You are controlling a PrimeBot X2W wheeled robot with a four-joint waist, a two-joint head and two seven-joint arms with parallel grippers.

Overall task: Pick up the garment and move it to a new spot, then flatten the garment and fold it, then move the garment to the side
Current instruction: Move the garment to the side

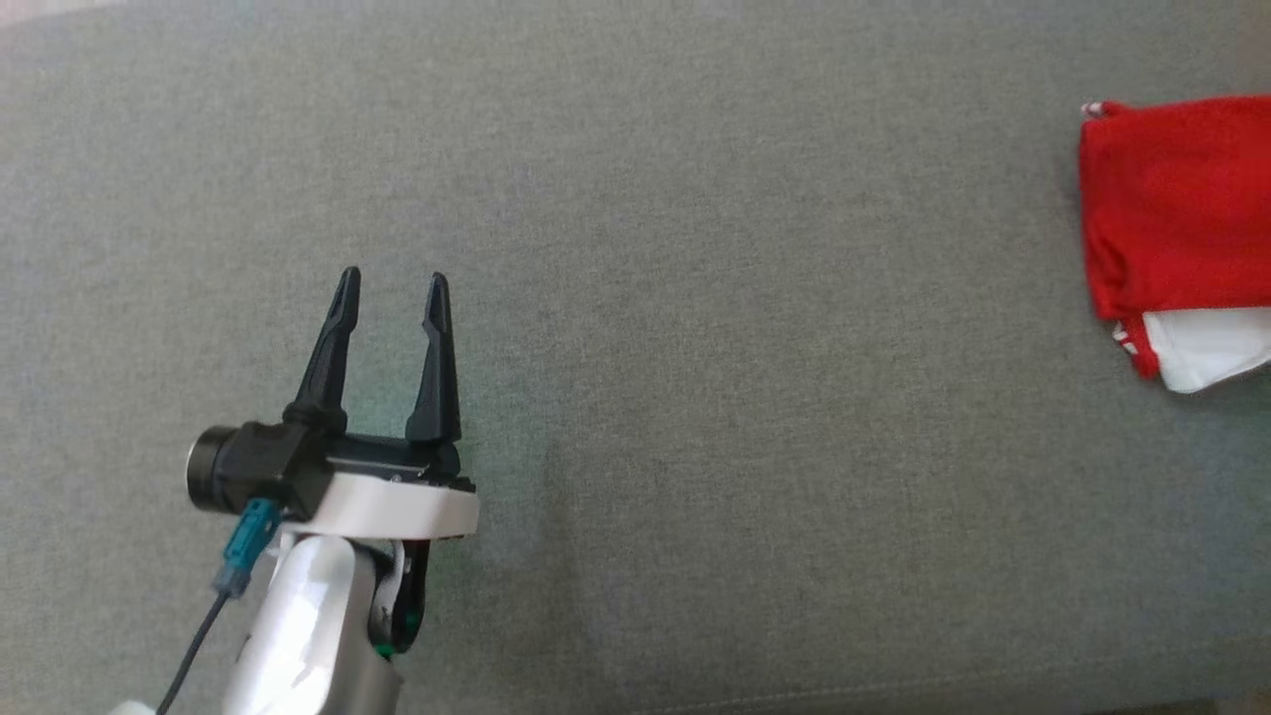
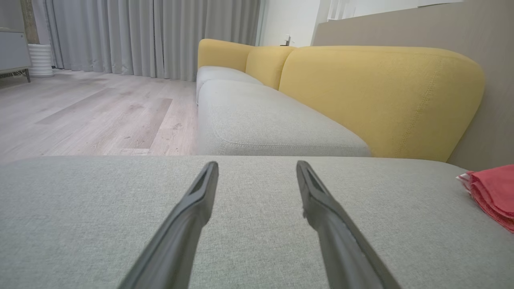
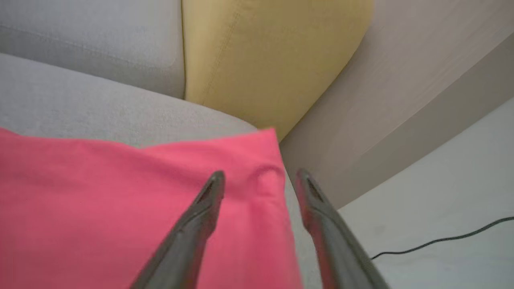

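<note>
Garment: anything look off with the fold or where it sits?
Slightly. A white layer pokes out from under the red garment along its near edge, so the fold isn't flush. In the right wrist view, the garment's corner reaches the edge of the cushion. No damage or spill visible.

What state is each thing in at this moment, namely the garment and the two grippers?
garment: folded, lying loose at the grey cushion's right end.
left gripper: open, empty, over the grey cushion.
right gripper: open, fingers apart over the garment's edge, holding nothing.
</note>
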